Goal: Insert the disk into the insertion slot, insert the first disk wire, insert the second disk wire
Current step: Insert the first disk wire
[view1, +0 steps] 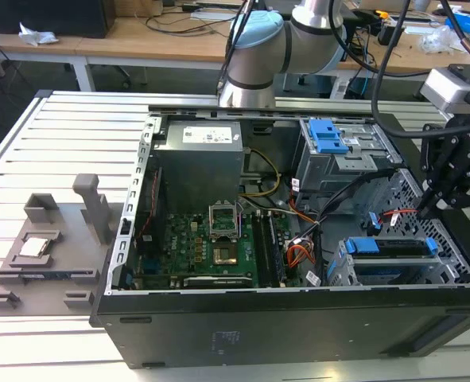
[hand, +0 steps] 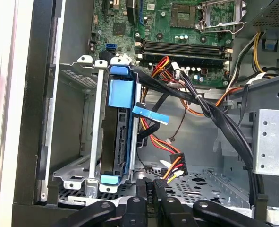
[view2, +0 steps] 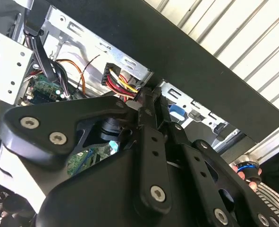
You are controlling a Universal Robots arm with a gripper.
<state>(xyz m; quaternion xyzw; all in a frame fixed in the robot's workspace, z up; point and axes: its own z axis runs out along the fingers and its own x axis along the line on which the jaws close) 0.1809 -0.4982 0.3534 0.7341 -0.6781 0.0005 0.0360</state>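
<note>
Beside seated disk (hand: 122, 142), gripper (hand: 151, 194) clamping black power connector (hand: 146, 183); disk sitting edge-on inside insertion slot (hand: 75, 171), 1 blue SATA cable (hand: 151, 115) hanging just beside.

We are seeing an open computer case (view1: 282, 326) lying on a slatted table (view1: 60, 143). A green motherboard (view1: 207, 251) is sitting beside a grey power supply (view1: 199, 163) inside. A grey holder (view1: 48, 255) is resting on the exterior view's left.
</note>
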